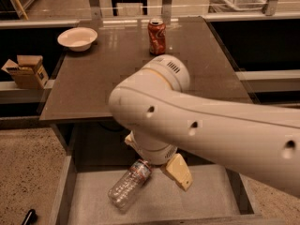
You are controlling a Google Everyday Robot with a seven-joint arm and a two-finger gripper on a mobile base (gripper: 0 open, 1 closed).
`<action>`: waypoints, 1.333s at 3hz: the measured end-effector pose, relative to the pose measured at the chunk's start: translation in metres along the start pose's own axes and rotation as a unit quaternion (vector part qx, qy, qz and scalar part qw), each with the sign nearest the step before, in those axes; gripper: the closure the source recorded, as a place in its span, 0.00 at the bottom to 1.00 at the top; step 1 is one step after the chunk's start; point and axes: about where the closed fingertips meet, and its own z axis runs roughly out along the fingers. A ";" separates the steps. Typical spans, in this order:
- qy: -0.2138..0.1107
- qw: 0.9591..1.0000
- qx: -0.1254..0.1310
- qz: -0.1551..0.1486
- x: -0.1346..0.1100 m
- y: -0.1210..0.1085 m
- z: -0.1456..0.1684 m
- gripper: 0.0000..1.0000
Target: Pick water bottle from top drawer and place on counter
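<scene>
On the pale floor of the open top drawer (64, 191), the water bottle (127, 187) lies on its side. Its base points toward 7 o'clock and its capped neck toward 1 o'clock, and it sits left of the drawer's middle, apart from both side walls.

Just past the neck, at 1 o'clock from the bottle's middle, hangs the gripper (153, 162). Its pincer is spread wide and holds nothing: one tan finger (178, 171) shows at 3 o'clock of the cap, and the other peeks out at 11 o'clock of it. The cap end sits close under the wrist, but we cannot tell whether anything touches it.

We judge the step in hand to be the grasp itself. To do it well, we want the fingers to straddle the bottle across its long axis and lower down the ribbed body, not at the tapering neck, where a clear, light bottle may squirt out or roll. We should come down until the fingers bracket the body near the liner, close gently since thin plastic will buckle, then lift straight up to clear the drawer's front wall and the counter's edge.

The counter (93, 81) lies at 12 o'clock from the drawer. A soda can (156, 30) stands at its far edge and a bowl (77, 37) at 10 o'clock. The bare stretch nearer us suits the placing. The arm (220, 130) sweeps in from 4 o'clock and hides part of the counter.
</scene>
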 end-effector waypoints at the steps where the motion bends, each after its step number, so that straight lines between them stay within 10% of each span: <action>1: 0.038 0.999 0.004 -0.025 0.009 -0.012 0.002 0.00; 2: 0.038 0.999 0.004 -0.025 0.009 -0.012 0.002 0.00; 4: -0.041 0.989 -0.005 -0.145 -0.040 -0.053 0.080 0.00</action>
